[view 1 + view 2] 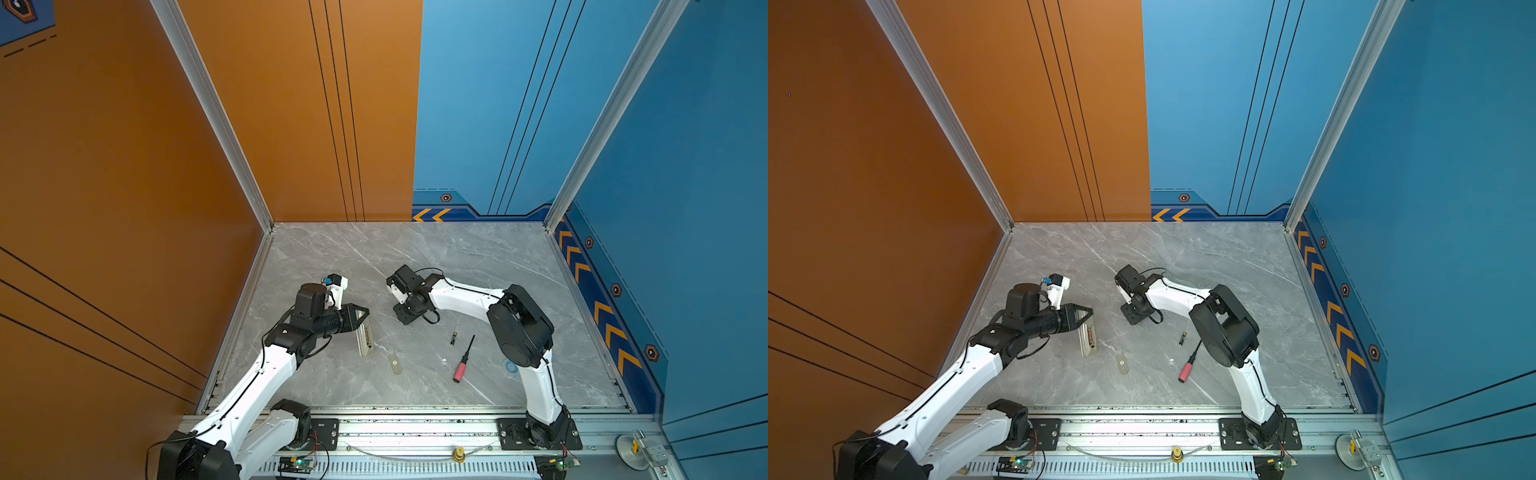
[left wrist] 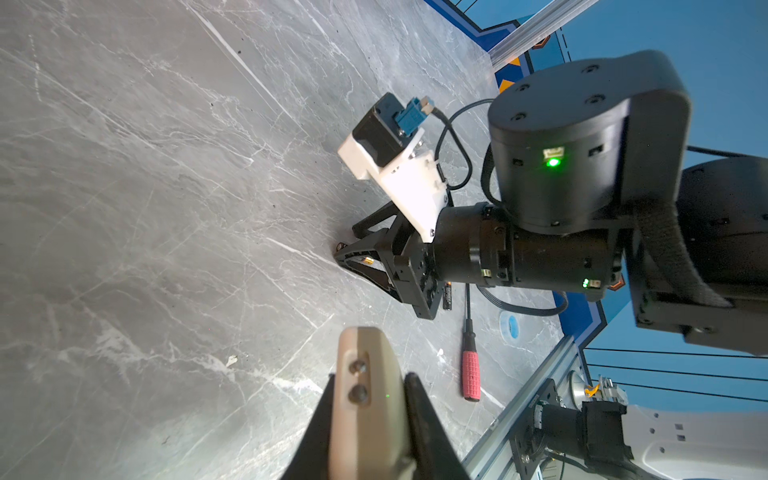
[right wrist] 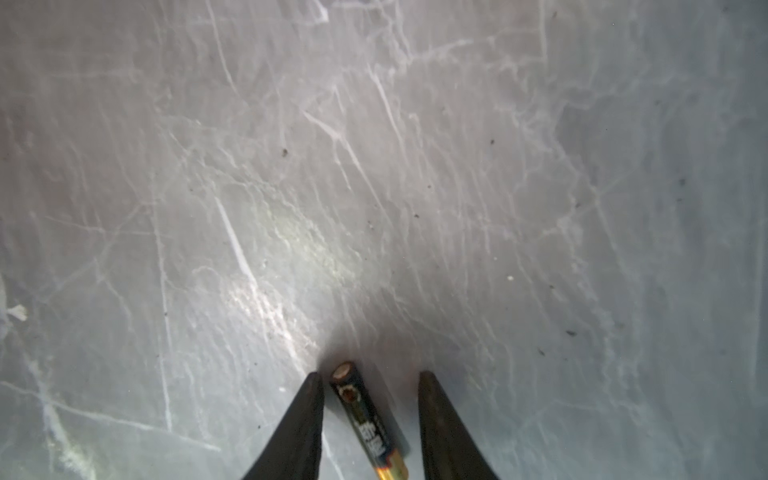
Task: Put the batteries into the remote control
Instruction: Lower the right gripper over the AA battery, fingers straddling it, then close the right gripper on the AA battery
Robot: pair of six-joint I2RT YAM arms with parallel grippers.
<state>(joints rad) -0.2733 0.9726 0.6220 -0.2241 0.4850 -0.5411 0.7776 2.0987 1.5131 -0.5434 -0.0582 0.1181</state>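
**A:** While our left gripper point(image 2: 370, 419) clamps the remote control point(image 2: 365, 399) tight, with its beige back showing in the left wrist view, how does our right gripper point(image 3: 370, 376) stand?

**B:** Part open, jaws down at the marble tabletop point(image 3: 374, 166) on either side of one battery point(image 3: 368, 419). One fingertip point(image 3: 311, 386) sits just beside it; there is a clear gap on the other side. We don't grip it yet.

**A:** Where is the second battery point(image 1: 453, 338)?

**B:** In both top views it lies on the marble on the near side of our right gripper, just beside the tip of the screwdriver point(image 1: 463, 361). A small beige piece, probably the battery cover point(image 1: 395, 364), lies between the remote and the screwdriver.

**A:** So which step are we on?

**B:** We judge it to be picking up the first battery; loading hasn't begun. We can't tell whether the recess faces up.

**A:** And the next move?

**B:** Close squarely on the battery without letting it roll, lift it, carry it to the remote, and match its ends to the recess while our left holds the remote steady.
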